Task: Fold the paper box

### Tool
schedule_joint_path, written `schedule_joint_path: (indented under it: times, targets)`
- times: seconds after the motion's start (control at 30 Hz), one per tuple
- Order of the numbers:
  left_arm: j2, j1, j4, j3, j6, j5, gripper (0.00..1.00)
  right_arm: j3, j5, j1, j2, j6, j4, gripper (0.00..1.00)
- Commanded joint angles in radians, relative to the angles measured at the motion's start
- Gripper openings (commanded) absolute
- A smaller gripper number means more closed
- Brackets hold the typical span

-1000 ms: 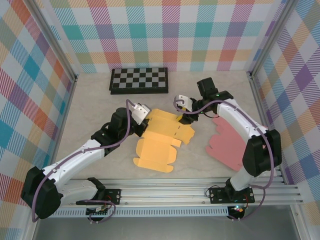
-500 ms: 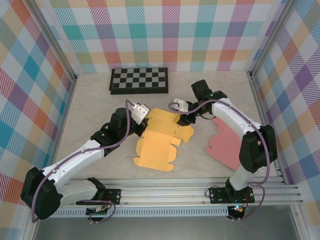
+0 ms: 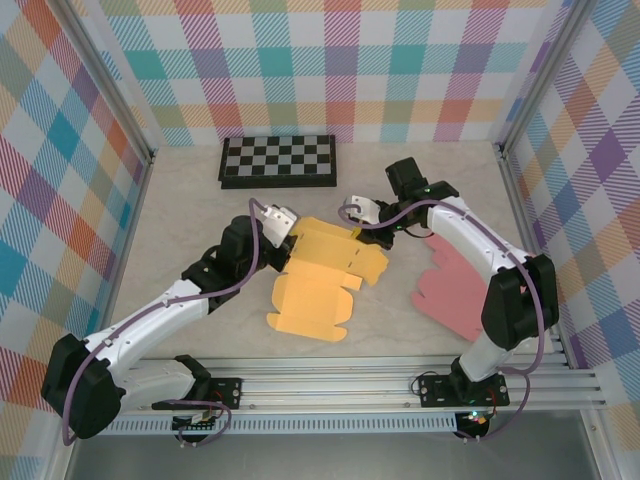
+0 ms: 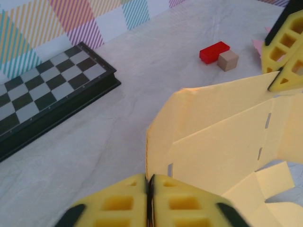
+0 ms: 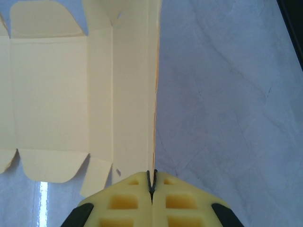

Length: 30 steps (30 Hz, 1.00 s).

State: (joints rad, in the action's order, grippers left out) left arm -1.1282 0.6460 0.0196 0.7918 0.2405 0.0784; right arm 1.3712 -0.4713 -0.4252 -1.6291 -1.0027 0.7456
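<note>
The yellow paper box (image 3: 318,280) lies unfolded mid-table, its far panel lifted off the surface. My left gripper (image 3: 284,222) is at the box's far left corner. In the left wrist view its jaws (image 4: 149,182) are pressed together on the raised edge of the paper box (image 4: 222,127). At the far right corner is my right gripper (image 3: 358,220). The right wrist view shows it (image 5: 152,182) shut on the thin upright edge of the paper box (image 5: 128,94). Its yellow fingers (image 4: 284,42) also show in the left wrist view, against that same panel.
A pink flat paper box (image 3: 455,285) lies to the right, under the right arm. A chessboard (image 3: 278,160) sits at the back, also seen as the chessboard (image 4: 47,90) from the left wrist. A red block (image 4: 214,51) and a tan cube (image 4: 228,60) rest beyond the yellow box.
My right gripper has dipped slightly at the box's far edge and closed on it. The far panel stands about as high as before. The left arm has barely moved.
</note>
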Motion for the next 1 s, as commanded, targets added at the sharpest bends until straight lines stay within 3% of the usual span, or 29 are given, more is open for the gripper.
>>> schedule_joint_path:
  times: [0.0,0.07,0.27,0.43,0.5,0.6,0.7,0.97]
  targets:
    - [0.016,0.009,0.050,0.076,-0.150,0.114,0.31,-0.019,0.062,-0.001,0.057,0.009,-0.039,0.00]
    - [0.019,-0.012,0.119,0.116,-0.257,0.129,0.36,-0.053,0.107,-0.001,0.084,0.006,-0.085,0.00]
    - [-0.025,-0.123,0.373,0.266,-0.573,0.077,0.35,-0.124,0.216,-0.013,0.141,-0.034,-0.173,0.00]
    - [-0.198,-0.151,0.533,0.486,-0.847,-0.113,0.41,-0.170,0.385,-0.062,0.142,-0.030,-0.296,0.00]
    - [-0.253,-0.149,0.531,0.529,-0.929,-0.168,0.52,-0.197,0.448,-0.079,0.142,-0.030,-0.350,0.00]
    - [-0.321,-0.141,0.527,0.586,-0.973,-0.202,0.55,-0.234,0.474,-0.090,0.153,-0.020,-0.408,0.00]
    - [-0.392,-0.117,0.587,0.652,-0.972,-0.167,0.56,-0.238,0.474,-0.091,0.150,0.010,-0.422,0.00]
    - [-0.529,-0.094,0.618,0.695,-0.946,-0.179,0.56,-0.156,0.323,-0.078,0.098,0.042,-0.297,0.00]
